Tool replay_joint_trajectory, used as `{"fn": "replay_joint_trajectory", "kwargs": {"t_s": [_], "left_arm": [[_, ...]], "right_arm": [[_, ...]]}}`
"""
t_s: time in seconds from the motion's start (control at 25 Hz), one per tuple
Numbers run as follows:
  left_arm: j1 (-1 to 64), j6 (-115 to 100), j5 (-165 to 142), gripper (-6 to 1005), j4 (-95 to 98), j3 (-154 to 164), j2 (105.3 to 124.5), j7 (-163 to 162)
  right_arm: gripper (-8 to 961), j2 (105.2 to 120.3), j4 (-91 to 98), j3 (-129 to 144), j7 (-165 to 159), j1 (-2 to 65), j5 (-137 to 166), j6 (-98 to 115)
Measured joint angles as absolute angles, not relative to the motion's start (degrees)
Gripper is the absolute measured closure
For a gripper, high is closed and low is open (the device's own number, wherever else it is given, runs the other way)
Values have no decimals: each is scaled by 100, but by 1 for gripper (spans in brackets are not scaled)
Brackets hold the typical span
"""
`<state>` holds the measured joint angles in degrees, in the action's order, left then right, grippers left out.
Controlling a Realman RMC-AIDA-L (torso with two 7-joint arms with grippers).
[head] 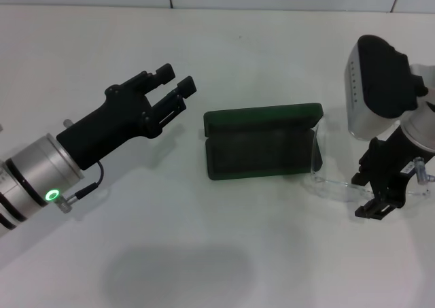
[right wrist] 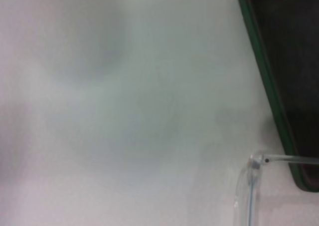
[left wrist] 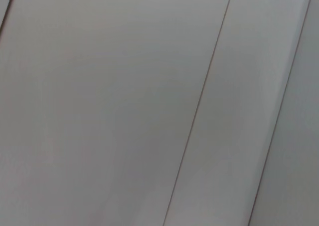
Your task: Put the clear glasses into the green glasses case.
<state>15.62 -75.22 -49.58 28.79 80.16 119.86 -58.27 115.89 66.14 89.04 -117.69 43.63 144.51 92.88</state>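
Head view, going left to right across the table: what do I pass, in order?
left gripper, raised over the table with its fingers apart → green glasses case, lying open → clear glasses, at the case's right end → right gripper, down at the middle of the glasses' front.

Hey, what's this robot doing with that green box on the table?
It is packing a pair of glasses away. The green glasses case lies open on the white table, with nothing in it yet. The clear glasses sit just beside the case, on the robot's right. The right gripper is down at the middle of the glasses' front, apparently taking hold of them. The left gripper hovers open on the other side of the case, touching nothing.
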Motion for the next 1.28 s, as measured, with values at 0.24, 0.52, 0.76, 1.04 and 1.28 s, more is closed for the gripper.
{"fn": "replay_joint_trajectory", "kwargs": {"t_s": [0.24, 0.52, 0.76, 1.04, 1.28], "left_arm": [[1592, -7530, -4927, 484, 2763, 8015, 11980, -5826], [1598, -7533, -4894, 485, 2731, 8015, 11981, -5856], [1605, -7533, -4868, 485, 2698, 8015, 11985, -5856], [1581, -7577, -4731, 485, 2697, 8013, 11983, -5840], [1508, -8022, -4349, 485, 2518, 7965, 11963, -5710]], "right_arm": [[385, 11592, 6606, 9002, -11789, 4362, 14487, 9276], [572, 11592, 6598, 8998, -11791, 4351, 14472, 9245], [772, 11593, 6607, 8974, -11782, 4284, 14457, 9145], [819, 11568, 7219, 8750, -11767, 3920, 14439, 9010], [824, 11559, 7685, 7599, -11415, 3639, 13980, 9256]]}}
